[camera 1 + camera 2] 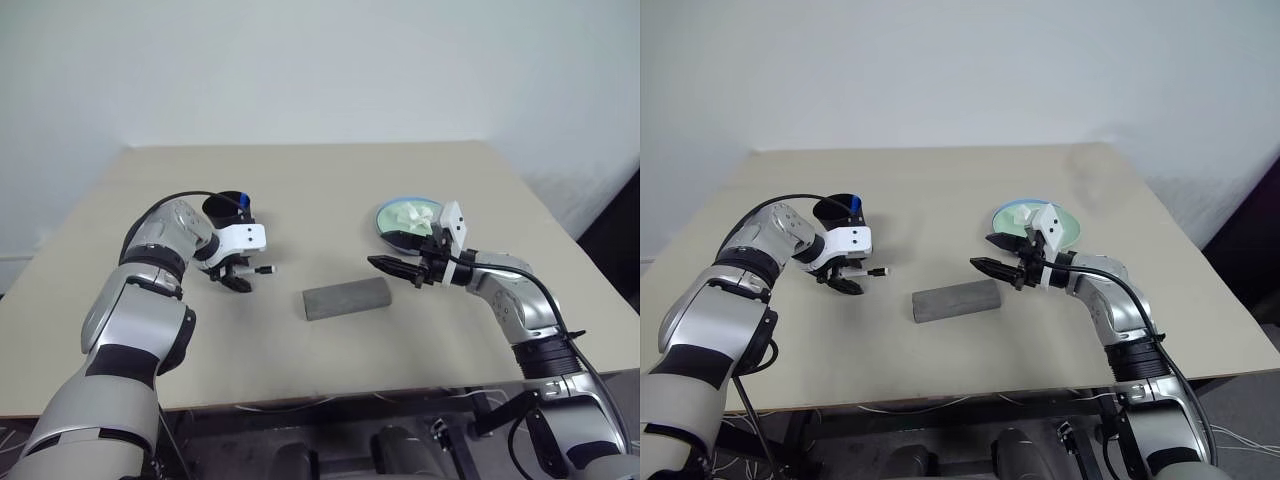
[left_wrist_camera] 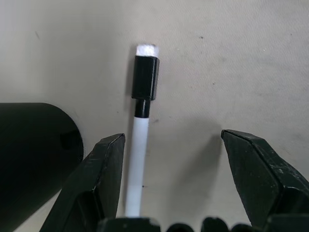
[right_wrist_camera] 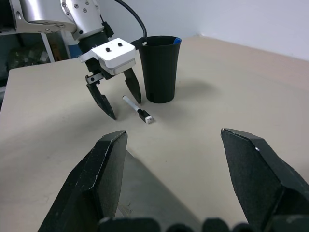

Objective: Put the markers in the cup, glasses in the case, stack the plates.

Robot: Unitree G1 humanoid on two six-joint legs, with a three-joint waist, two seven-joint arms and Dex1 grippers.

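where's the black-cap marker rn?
The black-cap marker lies flat on the table on the robot's left side, just beside the black cup, between the open fingers of the left gripper poised over it.

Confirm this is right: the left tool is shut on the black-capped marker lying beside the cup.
Not quite. The left tool is open, straddling the black-capped marker, which lies untouched on the table beside the cup. The left wrist view shows this.
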